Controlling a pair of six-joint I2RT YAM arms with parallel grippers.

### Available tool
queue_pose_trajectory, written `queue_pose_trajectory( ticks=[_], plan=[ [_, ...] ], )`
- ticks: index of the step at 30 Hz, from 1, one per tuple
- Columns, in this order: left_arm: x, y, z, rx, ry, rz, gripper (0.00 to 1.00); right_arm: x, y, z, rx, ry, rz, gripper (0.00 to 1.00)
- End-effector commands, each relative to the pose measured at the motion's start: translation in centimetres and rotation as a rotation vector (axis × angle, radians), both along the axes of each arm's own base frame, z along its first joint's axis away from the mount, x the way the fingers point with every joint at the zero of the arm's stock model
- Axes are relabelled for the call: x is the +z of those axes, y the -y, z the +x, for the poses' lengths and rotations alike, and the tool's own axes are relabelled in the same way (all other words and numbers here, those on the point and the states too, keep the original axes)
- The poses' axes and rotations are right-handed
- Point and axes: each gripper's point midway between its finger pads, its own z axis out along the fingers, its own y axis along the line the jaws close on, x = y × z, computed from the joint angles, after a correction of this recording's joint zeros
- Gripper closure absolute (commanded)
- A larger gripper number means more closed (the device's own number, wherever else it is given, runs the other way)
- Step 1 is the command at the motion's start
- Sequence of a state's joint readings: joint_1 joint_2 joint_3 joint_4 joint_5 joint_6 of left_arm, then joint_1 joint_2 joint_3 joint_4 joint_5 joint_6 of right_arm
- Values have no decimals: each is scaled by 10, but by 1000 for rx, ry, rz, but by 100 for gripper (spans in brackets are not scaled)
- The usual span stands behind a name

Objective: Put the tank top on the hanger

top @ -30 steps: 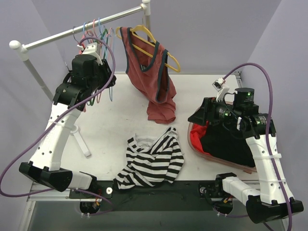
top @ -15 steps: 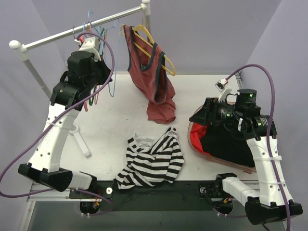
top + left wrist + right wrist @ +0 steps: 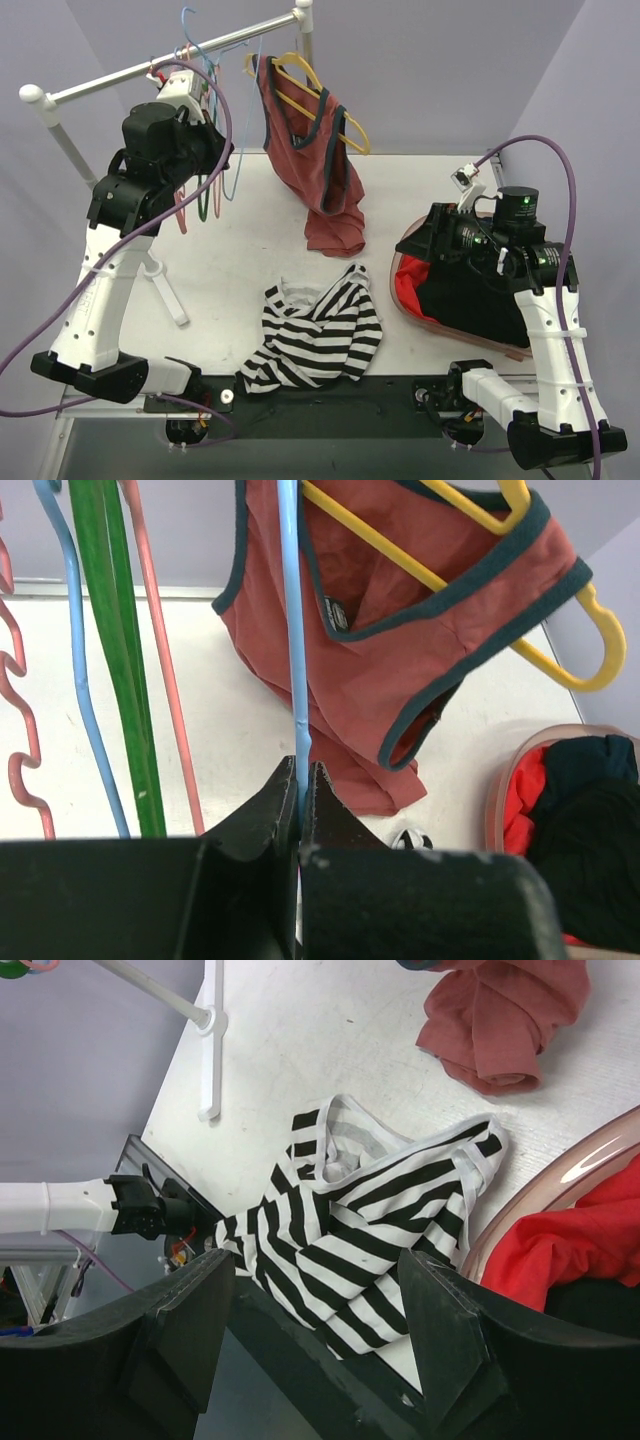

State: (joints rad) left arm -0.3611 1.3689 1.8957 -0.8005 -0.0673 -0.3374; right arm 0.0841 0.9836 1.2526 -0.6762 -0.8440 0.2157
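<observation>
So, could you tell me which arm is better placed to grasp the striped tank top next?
Probably right: the right gripper is open, facing the tank top; the left gripper is shut on the hanger.

Your left arm [image 3: 150, 170] reaches up to the rail [image 3: 110, 78], the hook of the light-blue hanger [image 3: 187, 30] poking above it, while the striped tank top [image 3: 315, 335] lies crumpled at the table's [image 3: 240, 250] near edge.
</observation>
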Motion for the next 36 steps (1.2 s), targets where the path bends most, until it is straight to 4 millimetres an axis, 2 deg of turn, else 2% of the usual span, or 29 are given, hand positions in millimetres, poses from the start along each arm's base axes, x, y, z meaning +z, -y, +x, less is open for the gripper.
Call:
queue_pose_trajectory(
  ticks=[1, 3, 4, 6, 7, 10, 14, 17, 18, 20, 21, 23, 24, 25, 28, 32, 33, 36],
  plan=[
    [6, 3, -26, -68, 30, -7, 100, 8, -3, -5, 35, 33, 25, 33],
    [6, 0, -37, -76, 36, -10, 100, 10, -5, -8, 63, 48, 27, 33],
    [-2, 3, -42, -101, 13, -9, 100, 10, -7, -11, 82, 51, 31, 33],
    [-3, 1, -53, -119, 15, -8, 100, 16, -14, -20, 173, 89, 53, 32],
    [-12, 2, -57, -128, -7, -2, 100, 20, -16, -25, 207, 104, 62, 32],
    [-10, 0, -79, -169, 16, -5, 100, 27, -22, -36, 290, 145, 87, 30],
    [-16, -4, -113, -234, 41, 0, 100, 36, -22, -40, 335, 199, 68, 29],
    [-19, 5, -146, -359, 72, -18, 100, 42, -20, -44, 389, 264, 24, 27],
    [-34, 15, -156, -436, 38, -31, 100, 56, -18, -45, 402, 332, -9, 25],
    [-42, 21, -175, -509, 41, -52, 100, 59, -8, -43, 433, 420, -136, 23],
    [-56, 32, -187, -599, 4, -75, 100, 79, -4, -44, 436, 503, -187, 21],
    [-61, 40, -204, -685, -4, -111, 100, 78, 4, -38, 457, 525, -274, 20],
    [-72, 45, -207, -724, -31, -132, 100, 94, 4, -40, 468, 580, -292, 19],
    [-71, 56, -224, -830, -64, -191, 100, 90, 3, -41, 489, 537, -286, 19],
    [-83, 69, -237, -933, -163, -280, 100, 94, -10, -51, 569, 531, -248, 19],
    [-96, 82, -244, -981, -202, -262, 100, 80, -29, -69, 695, 508, -259, 17],
    [-98, 91, -257, -1044, -214, -252, 100, 76, -34, -72, 721, 491, -251, 18],
    [-111, 109, -261, -1051, -250, -193, 100, 71, -45, -80, 777, 454, -213, 17]
  ],
)
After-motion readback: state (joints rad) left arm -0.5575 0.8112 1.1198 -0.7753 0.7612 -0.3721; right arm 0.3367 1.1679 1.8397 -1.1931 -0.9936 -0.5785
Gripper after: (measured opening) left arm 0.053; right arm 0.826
